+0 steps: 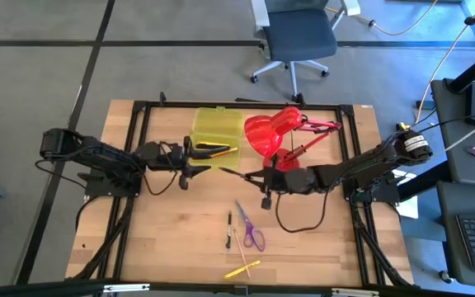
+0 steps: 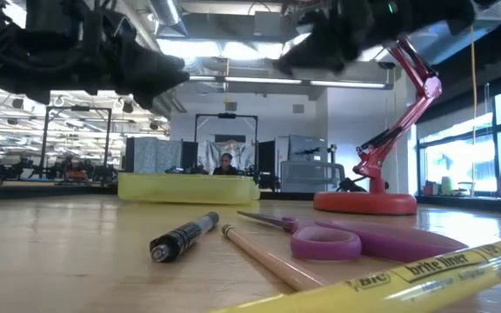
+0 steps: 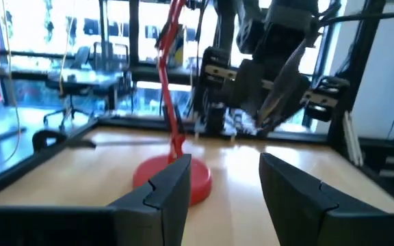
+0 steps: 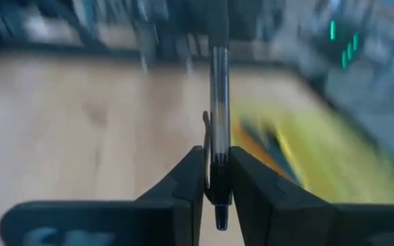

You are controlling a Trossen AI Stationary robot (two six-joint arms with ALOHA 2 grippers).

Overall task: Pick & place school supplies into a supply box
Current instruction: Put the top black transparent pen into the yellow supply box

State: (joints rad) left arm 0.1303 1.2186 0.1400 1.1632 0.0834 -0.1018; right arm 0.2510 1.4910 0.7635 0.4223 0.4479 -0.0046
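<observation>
Right hand (image 4: 217,179): closed on a thin pen (image 4: 218,102), raised near the supply box (image 1: 217,126)
Left hand (image 3: 224,188): fingers apart, empty, beside the box
Red lamp (image 1: 272,134): just beside the box, perhaps touching
Counter (image 1: 180,231): scissors (image 1: 250,227), black marker (image 1: 228,230), yellow highlighter (image 1: 242,269) lie apart

**Obscured and Cropped Items**

You could not read the supply box (image 4: 320,157) contents in the right wrist view: motion blur smeared them. In the low view, the yellow highlighter (image 2: 390,283) ran off the picture's edge, and the pencil (image 2: 263,252) tip passed behind it.
</observation>
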